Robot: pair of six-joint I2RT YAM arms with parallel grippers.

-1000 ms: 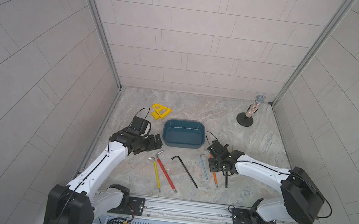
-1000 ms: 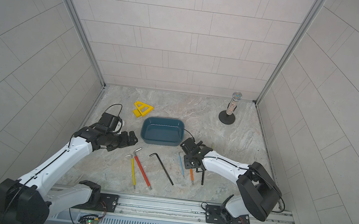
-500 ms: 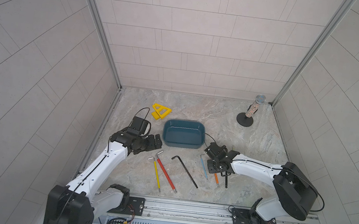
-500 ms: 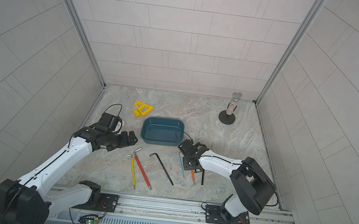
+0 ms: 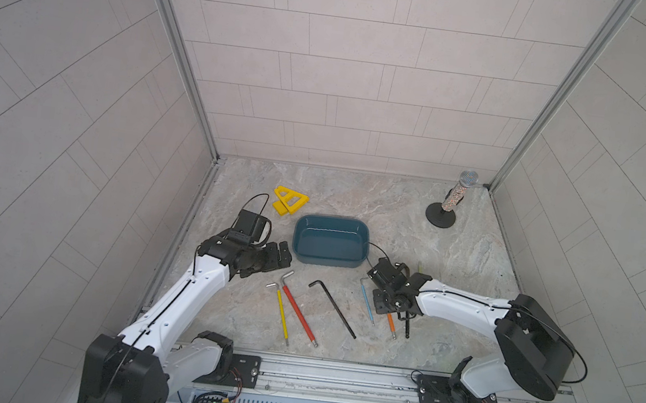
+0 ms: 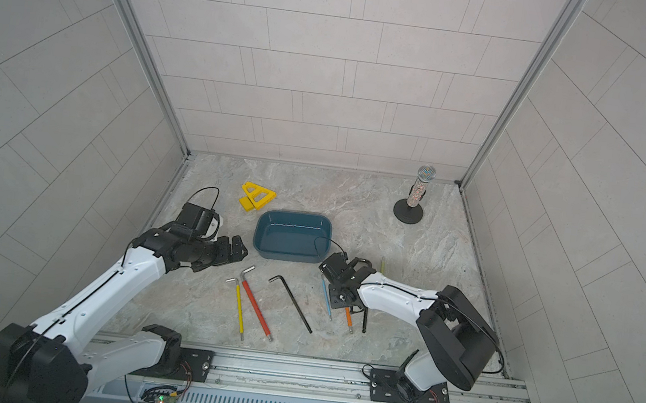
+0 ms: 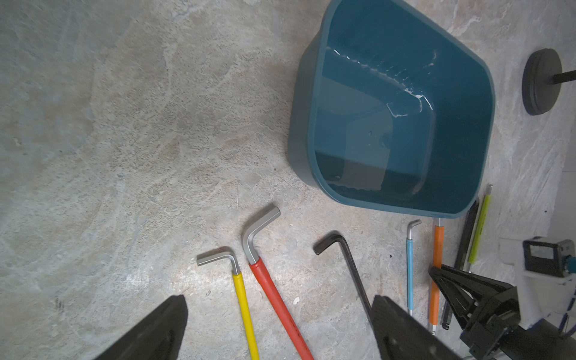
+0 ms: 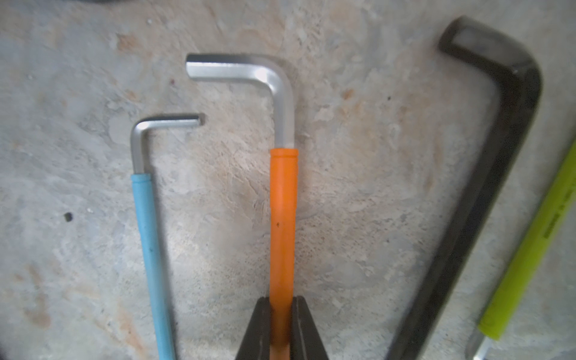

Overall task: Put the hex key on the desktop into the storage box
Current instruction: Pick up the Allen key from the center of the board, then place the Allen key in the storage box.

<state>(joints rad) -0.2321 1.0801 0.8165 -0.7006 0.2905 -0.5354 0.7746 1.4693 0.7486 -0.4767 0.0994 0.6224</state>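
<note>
One orange hex key (image 8: pixel 282 218) was clamped by the right gripper (image 8: pixel 282 300), lower centre of frame | left gripper (image 7: pixel 279 300) was spread open near the storage box (image 7: pixel 299 140).

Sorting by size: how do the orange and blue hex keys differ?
The orange key is thicker, with a bigger bend, than the blue key. The right hand is shut on the orange key; the blue key lies free. Both are sleeved silver L-shapes side by side on the desktop.

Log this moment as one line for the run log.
phase: grasp | right end effector: shut on orange hex key | left end effector: open, holding nothing | storage box: no keys inside
</note>
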